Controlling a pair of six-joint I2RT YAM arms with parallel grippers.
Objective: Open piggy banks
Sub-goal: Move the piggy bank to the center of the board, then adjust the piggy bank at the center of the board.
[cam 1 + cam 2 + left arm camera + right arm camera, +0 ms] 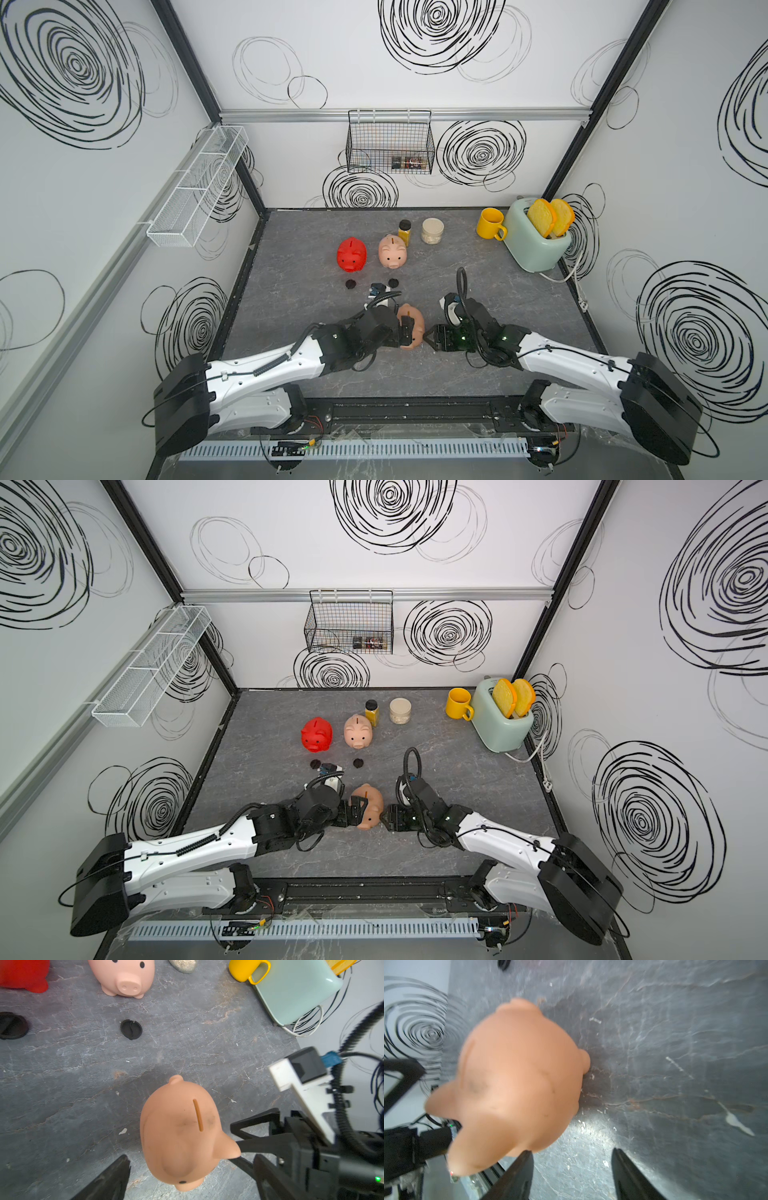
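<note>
Fingers of the left end effector (408,334) straddled the peach-tan piggy bank (417,321), which sat midway along the surface (498,311), toward its front edge. They were open and did not press it. The right end effector (428,338) sat just beside that pig, jaws spread and empty. The red piggy bank (351,255) and the pale pink piggy bank (392,252) stood side by side nearer the back edge. One black plug (351,284) lay loose in front of the red pig, and another black plug (393,282) in front of the pink.
</note>
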